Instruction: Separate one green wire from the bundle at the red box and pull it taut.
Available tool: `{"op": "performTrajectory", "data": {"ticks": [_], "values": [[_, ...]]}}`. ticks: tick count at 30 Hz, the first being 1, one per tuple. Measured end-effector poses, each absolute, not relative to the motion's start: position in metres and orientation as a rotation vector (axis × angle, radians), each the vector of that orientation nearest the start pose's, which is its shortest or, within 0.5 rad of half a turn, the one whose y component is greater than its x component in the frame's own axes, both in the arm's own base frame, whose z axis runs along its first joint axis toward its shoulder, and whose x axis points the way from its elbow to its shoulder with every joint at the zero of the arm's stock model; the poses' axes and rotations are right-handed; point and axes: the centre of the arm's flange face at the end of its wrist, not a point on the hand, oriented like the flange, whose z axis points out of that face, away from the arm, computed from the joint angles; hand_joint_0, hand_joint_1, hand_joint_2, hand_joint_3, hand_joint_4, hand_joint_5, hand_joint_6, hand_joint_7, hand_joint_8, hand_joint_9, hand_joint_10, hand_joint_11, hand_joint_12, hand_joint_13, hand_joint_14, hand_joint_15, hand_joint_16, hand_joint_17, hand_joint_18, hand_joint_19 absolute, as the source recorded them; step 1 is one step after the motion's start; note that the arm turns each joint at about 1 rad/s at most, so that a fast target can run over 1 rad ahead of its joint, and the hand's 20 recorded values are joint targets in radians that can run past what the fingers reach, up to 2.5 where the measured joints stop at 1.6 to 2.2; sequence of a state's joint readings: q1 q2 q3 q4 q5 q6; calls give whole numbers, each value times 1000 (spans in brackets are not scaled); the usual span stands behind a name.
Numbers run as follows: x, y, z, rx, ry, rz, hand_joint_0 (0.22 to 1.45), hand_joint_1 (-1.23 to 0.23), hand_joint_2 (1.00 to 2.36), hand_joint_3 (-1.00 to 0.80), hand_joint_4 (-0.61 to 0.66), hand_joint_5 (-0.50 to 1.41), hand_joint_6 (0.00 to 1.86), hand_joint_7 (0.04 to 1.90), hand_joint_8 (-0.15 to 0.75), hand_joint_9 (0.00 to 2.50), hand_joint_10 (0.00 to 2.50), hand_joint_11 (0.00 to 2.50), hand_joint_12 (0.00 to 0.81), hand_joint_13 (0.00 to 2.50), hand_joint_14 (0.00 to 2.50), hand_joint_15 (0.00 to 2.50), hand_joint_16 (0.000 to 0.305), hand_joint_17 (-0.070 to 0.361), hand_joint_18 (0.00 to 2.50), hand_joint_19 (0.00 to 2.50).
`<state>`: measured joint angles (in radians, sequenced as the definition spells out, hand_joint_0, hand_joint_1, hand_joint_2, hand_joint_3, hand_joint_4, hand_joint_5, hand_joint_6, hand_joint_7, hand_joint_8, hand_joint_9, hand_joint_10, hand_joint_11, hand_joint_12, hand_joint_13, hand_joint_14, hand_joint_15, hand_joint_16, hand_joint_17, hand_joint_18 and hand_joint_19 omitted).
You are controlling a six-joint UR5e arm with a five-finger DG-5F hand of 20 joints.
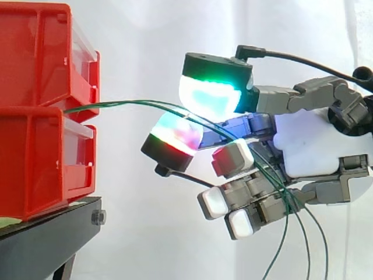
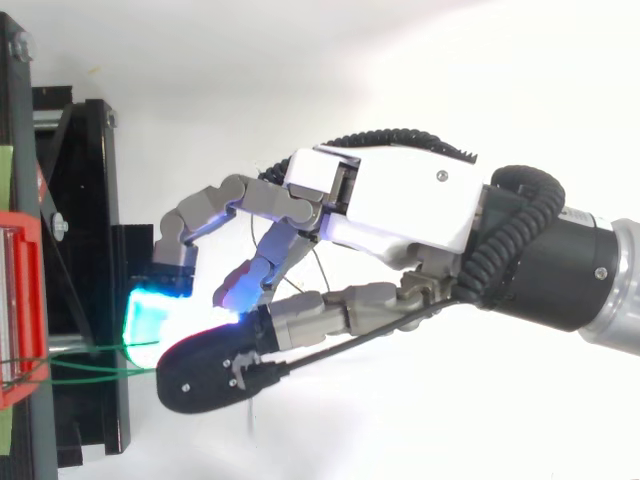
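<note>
A bundle of thin green wires (image 1: pixel 128 105) comes out between the two stacked red bins, upper (image 1: pixel 35 52) and lower (image 1: pixel 35 163), and runs right to my hand (image 1: pixel 317 146). There the wires pass between two big glowing pads, a green-cyan one (image 1: pixel 210 93) above and a red-blue one (image 1: pixel 175 134) below, which close on them. Past the pads the strands cross the curled lower fingers and hang down at the lower right (image 1: pixel 308 245). From above, the hand (image 2: pixel 400 200) reaches left toward the red box (image 2: pixel 20 300), and three green strands (image 2: pixel 90 366) span the short gap.
The bins sit on a black stand (image 1: pixel 46 233) at the left, seen from above as a dark frame (image 2: pixel 85 250). A white curtain lies behind. The arm (image 2: pixel 590 280) enters from the right.
</note>
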<state>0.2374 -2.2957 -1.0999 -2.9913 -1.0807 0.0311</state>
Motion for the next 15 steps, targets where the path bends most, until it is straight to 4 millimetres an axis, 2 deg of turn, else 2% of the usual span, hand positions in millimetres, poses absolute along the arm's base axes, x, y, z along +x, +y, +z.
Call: {"op": "performTrajectory", "data": {"ticks": [6,15], "values": [[760,-1,275,1381,1085,971,598,-714,1016,-288,89,-152,839,887,269,1255,27,931,352,1016,26,659,53,120,824,728],[761,-1,276,1382,1082,972,571,-694,1011,-377,100,-151,853,865,268,1276,27,920,349,1036,24,672,54,121,832,731]]}}
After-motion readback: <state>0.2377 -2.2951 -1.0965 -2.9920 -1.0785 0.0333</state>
